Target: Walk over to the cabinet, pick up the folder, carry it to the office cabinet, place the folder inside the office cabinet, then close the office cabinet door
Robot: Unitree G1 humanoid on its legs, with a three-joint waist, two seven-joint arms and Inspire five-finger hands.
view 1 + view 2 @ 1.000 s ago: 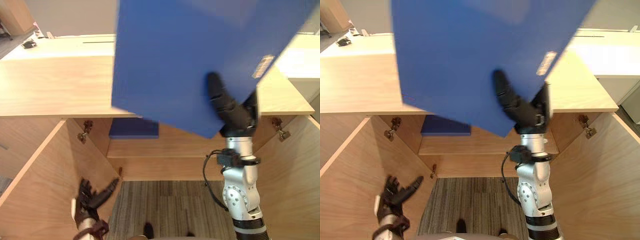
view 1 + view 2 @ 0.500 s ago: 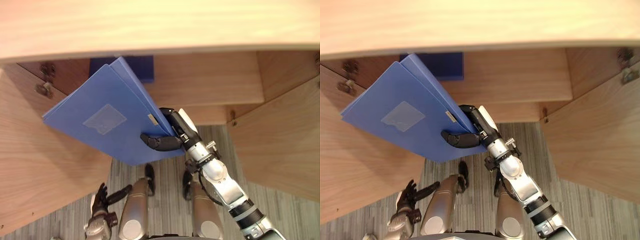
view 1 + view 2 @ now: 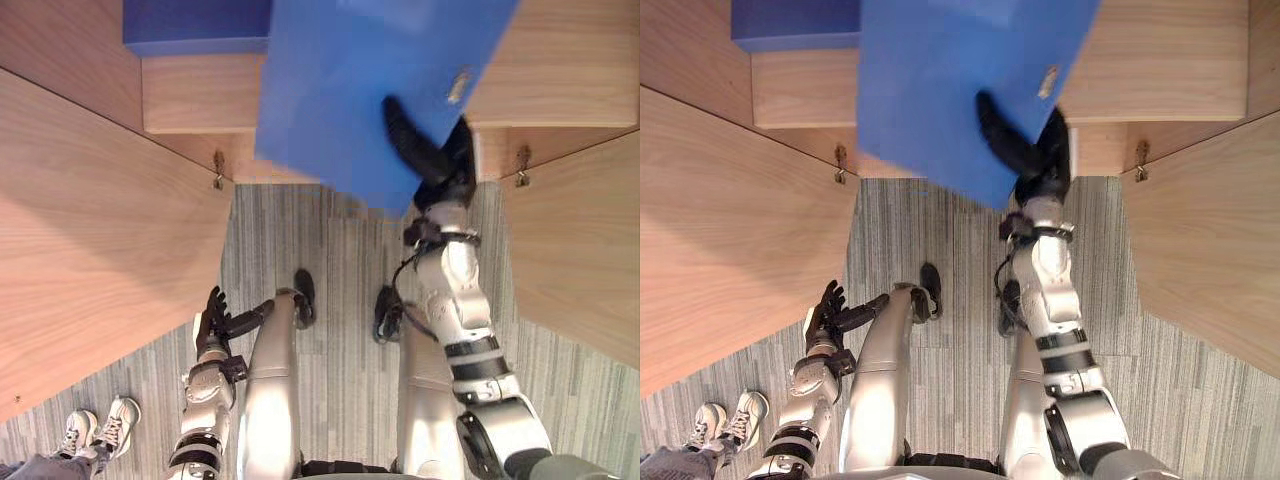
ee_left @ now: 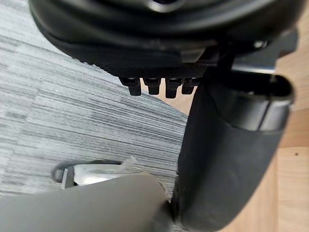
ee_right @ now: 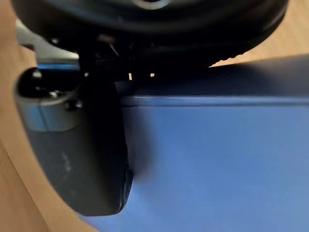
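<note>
The right hand (image 3: 445, 172) pinches the blue folder (image 3: 340, 90) by its near right corner, thumb across the face. The folder reaches far-left from it over the office cabinet shelf (image 3: 195, 95). The left hand (image 3: 213, 322) hangs low, fingers loose.

My right arm (image 3: 462, 300) is a chain of rounded silver-grey shells, crossed by two black bands. My right hand (image 3: 445, 175) is matt black; its thumb (image 5: 91, 159) is thick and blunt, with a grey metal block and small screws at its root. My left arm (image 3: 205, 395) is the same silver-grey with dark rings, and my left hand (image 3: 212, 325) is black with a whitish patch on its side.
</note>
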